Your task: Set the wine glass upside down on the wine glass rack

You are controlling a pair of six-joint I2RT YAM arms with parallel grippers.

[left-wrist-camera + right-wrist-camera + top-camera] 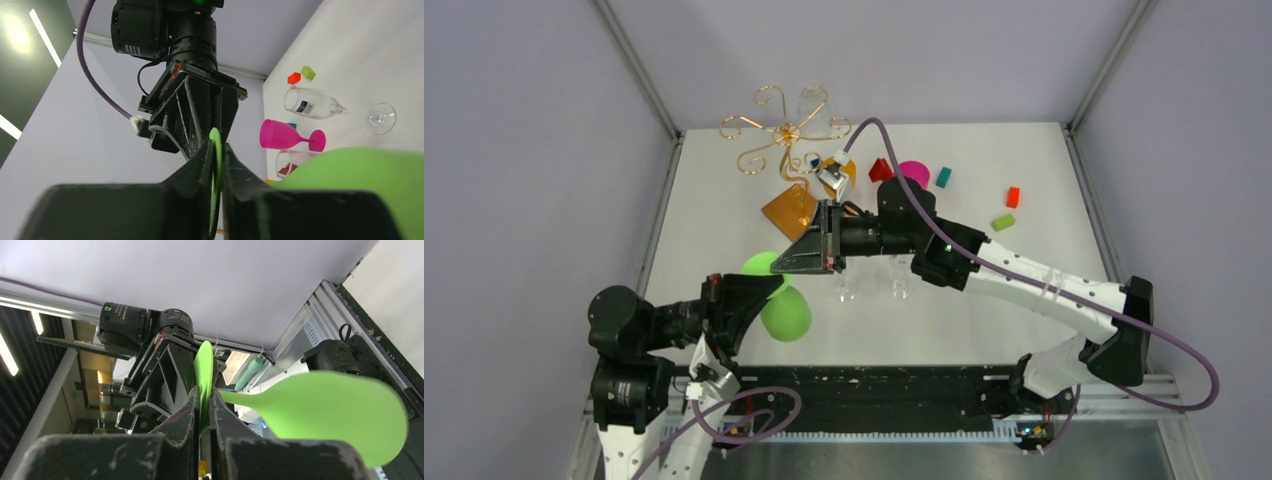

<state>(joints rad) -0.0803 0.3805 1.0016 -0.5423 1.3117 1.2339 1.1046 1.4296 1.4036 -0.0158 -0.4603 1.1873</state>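
The wine glass is green plastic and is held upside down in the air, with its bowl (786, 313) hanging down and its round foot (760, 264) on top. Both grippers pinch that foot from opposite sides. My left gripper (216, 147) is shut on the foot's thin edge (215, 137), and the bowl (360, 172) bulges below. My right gripper (204, 392) is shut on the same foot (203, 365), with the bowl (330, 412) below it. The wine glass rack (784, 128), gold wire scrolls on an orange-brown base (789, 210), stands a little left of centre, behind both grippers.
A pink glass (913, 172) and a red piece (880, 170) lie at the back. Teal (943, 177), red (1013, 196) and green (1002, 222) blocks are scattered to the right. Two clear glasses (845, 288) (900, 285) stand under the right arm. Walls enclose the table.
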